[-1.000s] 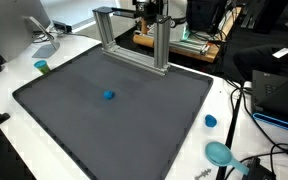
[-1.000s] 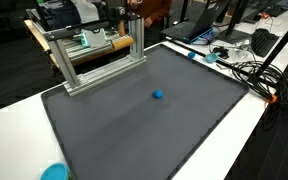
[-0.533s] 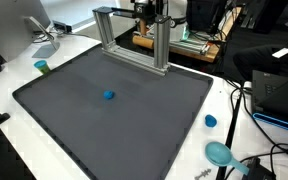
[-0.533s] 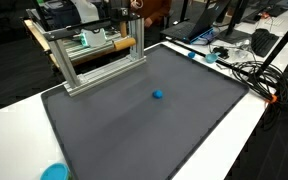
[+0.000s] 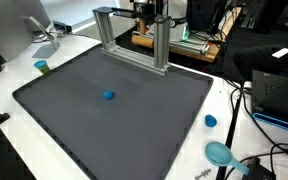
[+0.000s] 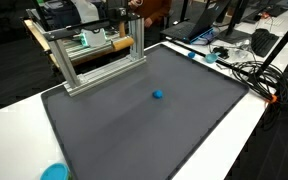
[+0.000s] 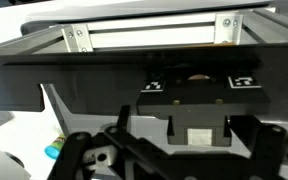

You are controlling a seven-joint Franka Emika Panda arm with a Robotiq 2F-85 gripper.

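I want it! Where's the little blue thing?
In both exterior views the little blue thing lies near the middle of the dark mat, in front of the metal frame.

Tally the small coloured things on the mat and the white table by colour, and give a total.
Blue: 2, a lump on the mat and a cap.
Teal: 2, a scoop and a cup.
Total: 4.
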